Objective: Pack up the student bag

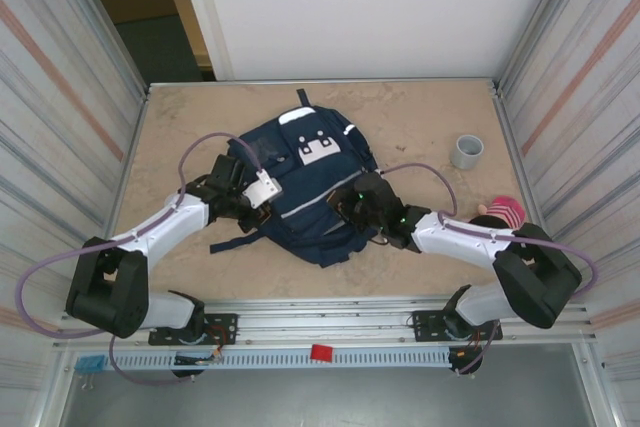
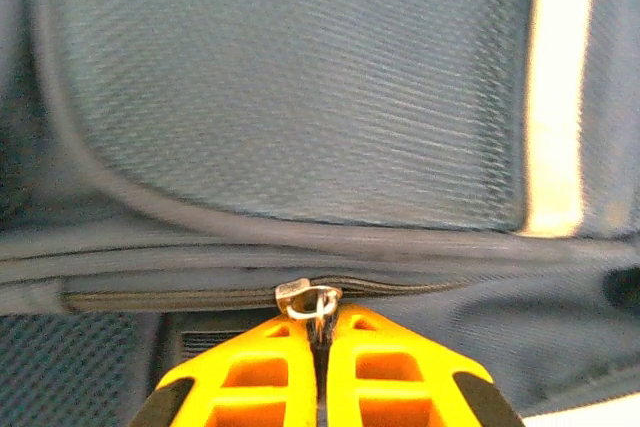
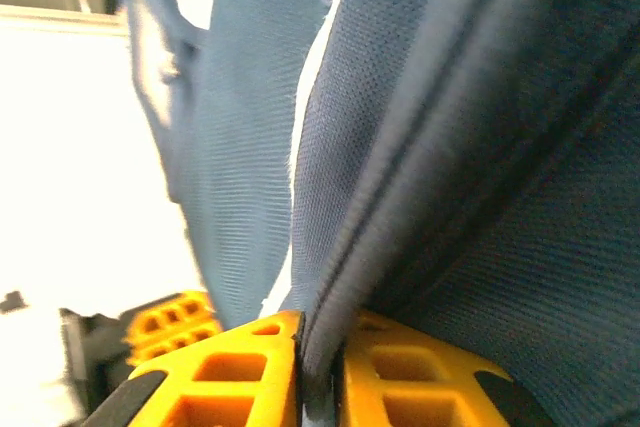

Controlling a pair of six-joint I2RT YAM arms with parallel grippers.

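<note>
We log one large navy fabric backpack, judged limp, graspable by trim: left pincer clamps its metal zip-pull, right pincer its piped seam.

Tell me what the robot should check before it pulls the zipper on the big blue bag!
1. Left gripper pinches the small metal zipper pull: ok.
2. Right gripper pinches a seam of the navy blue fabric backpack to steady it: ok.
3. Pocket open for packing: not ok, the zipper teeth beside the pull look closed.
4. Grey round cup out of the way: ok, it stands apart from the bag.
5. Which way the zipper opens: cannot tell.
</note>
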